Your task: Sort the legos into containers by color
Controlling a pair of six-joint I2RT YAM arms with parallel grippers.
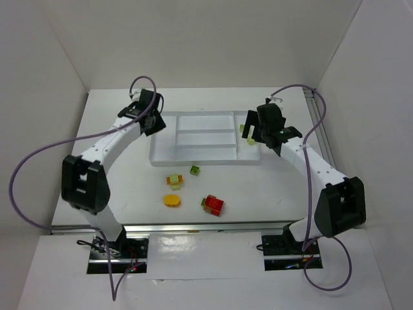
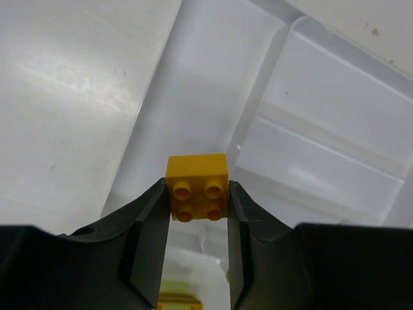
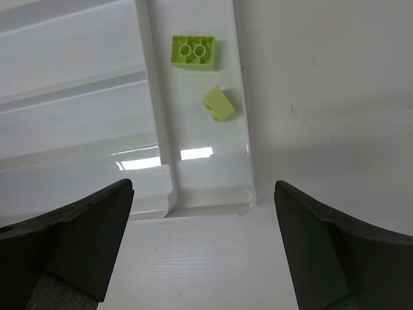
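- Left gripper [image 2: 199, 199], upper left of top view: fingers clamped on yellow-orange brick [image 2: 197, 169] over tray's [image 1: 200, 159] left end.
- Red brick [image 1: 213, 205], lower centre: outside tray.
- Right gripper [image 3: 203, 187], upper right: fingers wide apart, empty, above lime bricks [image 3: 193, 51] in tray's right end section.

The tray [image 1: 193, 159] and the tabletop [image 1: 271, 194] are plain white. The left pincer [image 2: 198, 192] is black and holds a yellow-orange brick [image 2: 197, 169]. Toward the tabletop's right edge, the tray holds a lime green brick [image 3: 193, 51] and a paler lime brick [image 3: 218, 104]. Nearer the front edge: an orange disc [image 1: 171, 200], a red brick [image 1: 213, 205].
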